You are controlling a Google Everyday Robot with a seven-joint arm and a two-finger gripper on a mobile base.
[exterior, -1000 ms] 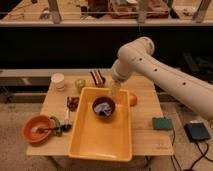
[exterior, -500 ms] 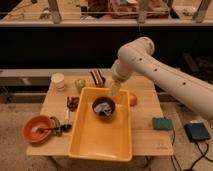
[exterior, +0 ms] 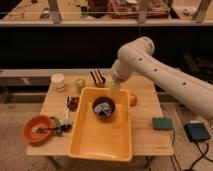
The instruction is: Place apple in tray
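Wooden table (exterior: 150, 134) bears the tray (exterior: 100, 137), whose far rim lies under the gripper (exterior: 115, 89); whether that gripper is spread or closed, I cannot tell. Just beside it, outside the rim, rests the apple (exterior: 132, 99), probably awaiting pickup.

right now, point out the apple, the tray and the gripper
apple (exterior: 132, 99): camera view, orange side showing right of the tray
tray (exterior: 100, 137): camera view, bare floor near its front
gripper (exterior: 114, 91): camera view, tip, above the tray's far rim
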